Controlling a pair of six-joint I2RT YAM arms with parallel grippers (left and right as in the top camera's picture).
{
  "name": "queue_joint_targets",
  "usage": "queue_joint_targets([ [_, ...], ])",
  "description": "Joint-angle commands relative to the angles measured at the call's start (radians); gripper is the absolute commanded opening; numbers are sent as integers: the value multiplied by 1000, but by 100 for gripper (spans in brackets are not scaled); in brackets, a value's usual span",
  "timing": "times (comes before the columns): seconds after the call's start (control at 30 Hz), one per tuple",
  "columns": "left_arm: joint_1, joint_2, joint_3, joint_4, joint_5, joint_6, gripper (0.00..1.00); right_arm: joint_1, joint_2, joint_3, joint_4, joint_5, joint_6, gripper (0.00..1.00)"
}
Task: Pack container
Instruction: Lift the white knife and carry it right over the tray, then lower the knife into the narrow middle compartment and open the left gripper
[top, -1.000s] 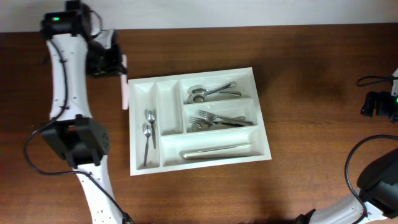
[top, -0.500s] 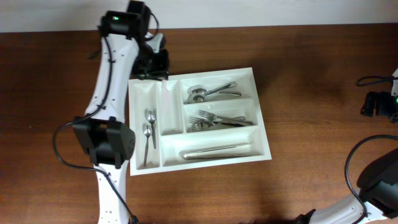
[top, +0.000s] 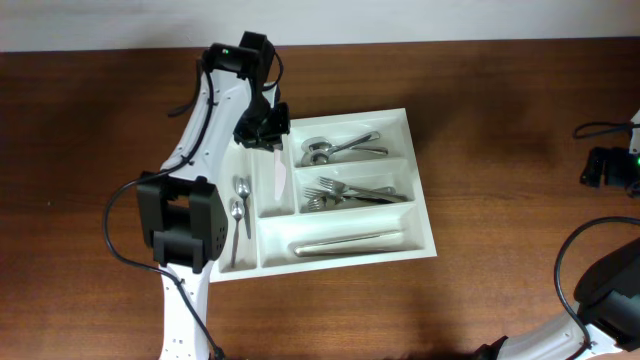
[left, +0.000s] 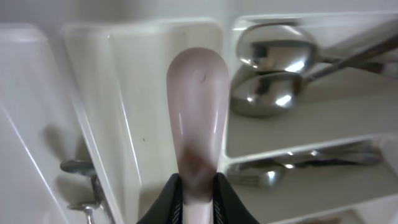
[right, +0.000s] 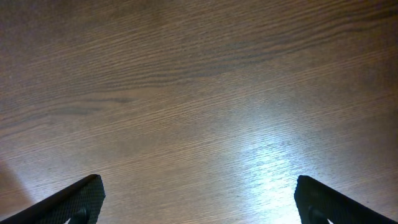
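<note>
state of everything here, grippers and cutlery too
left gripper, shut on pink utensil
pink utensil, held over second narrow slot
right gripper, open, empty
tray, partly filled
big spoons, lying in top wide slot
forks, lying in middle wide slot
knives, lying in bottom wide slot
small spoons, lying in left narrow slot

Glossy plastic container (top: 270, 200), wooden table (top: 500, 150)

table: dark brown wood (top: 520, 150), grain running crosswise, low sheen
far edge: pale off-white strip (top: 450, 18) behind the table, wall or floor, can't tell
light: bright glare patch (right: 273, 174) on the wood straight below the right gripper (right: 199, 202), nearer one finger than the other
</note>
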Motion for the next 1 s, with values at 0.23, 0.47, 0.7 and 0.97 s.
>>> queue_joint_targets([
  [0.23, 7, 7, -120, 55, -11, -33, 2, -1, -3, -3, 3, -5, 1, 99],
  [0.47, 15, 7, -148, 71, -29, -32, 5, -1, -3, -3, 3, -5, 1, 99],
  [0.7, 15, 7, -148, 94, -37, -32, 19, -1, -3, -3, 2, -5, 1, 99],
  [0.97, 27, 7, -148, 118, -37, -32, 41, -1, -3, -3, 3, -5, 1, 99],
])
